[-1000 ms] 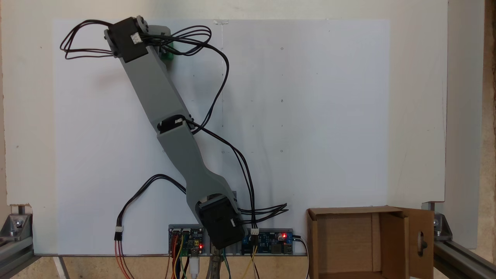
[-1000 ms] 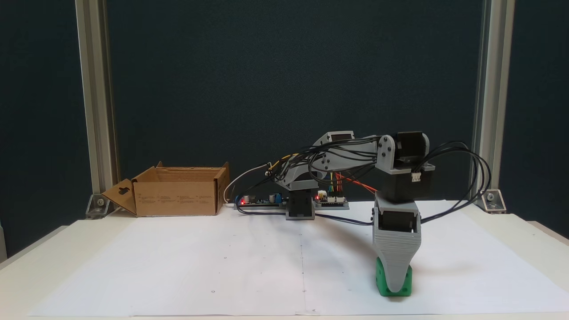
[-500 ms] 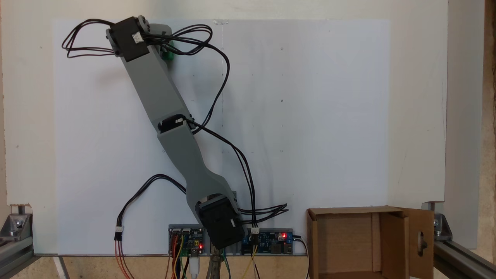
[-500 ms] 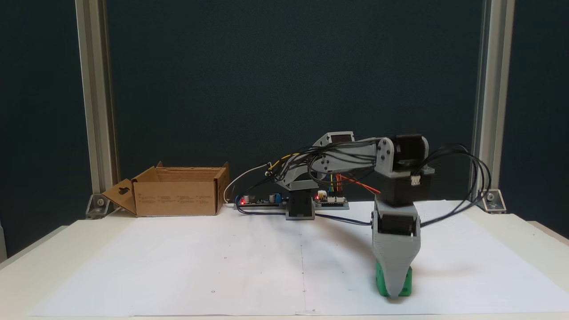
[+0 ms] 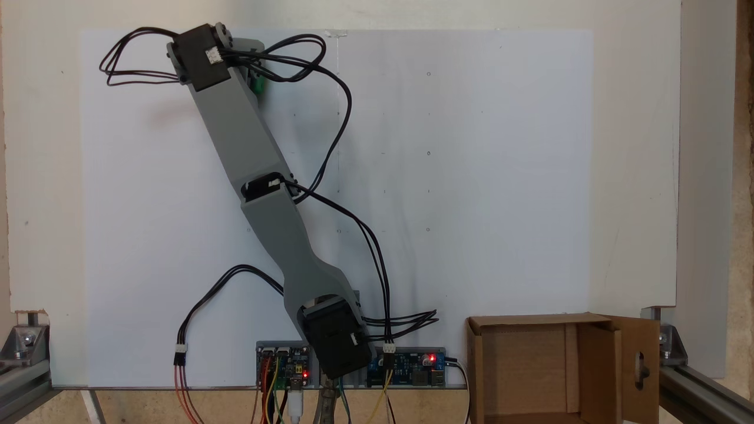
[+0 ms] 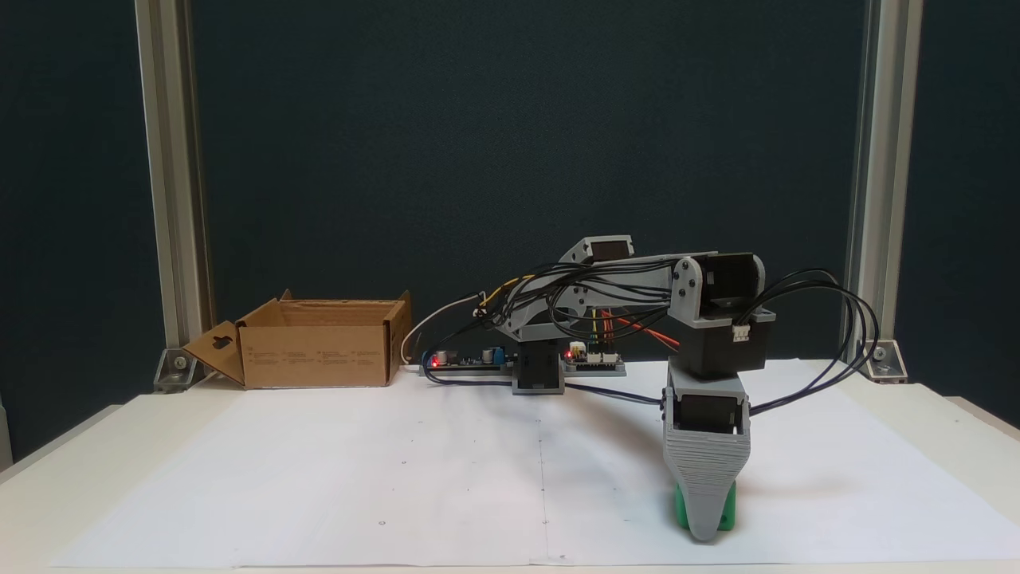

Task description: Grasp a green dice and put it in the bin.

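The green dice (image 6: pixel 680 507) stands on the white paper near its front right in a fixed view. The grey gripper (image 6: pixel 705 528) points straight down over it, and its front jaw covers most of the die and reaches the paper. The other jaw lies behind the front one, so the gap is hidden. From above, a sliver of the green dice (image 5: pixel 258 86) shows beside the wrist at the far left of the sheet. The bin (image 6: pixel 311 351), an open brown cardboard box, sits at the back left, seen also as the bin (image 5: pixel 598 353) at the lower right from above.
The arm's base and circuit boards (image 6: pixel 594 363) sit at the table's back middle. Black cables (image 6: pixel 829 351) loop out to the right of the wrist. Aluminium posts (image 6: pixel 171 239) stand at both back corners. The white paper (image 5: pixel 471 176) covers most of the table.
The wrist has sunk a little and shifted slightly. The front jaw now covers more of the die and reaches lower, down to the paper.
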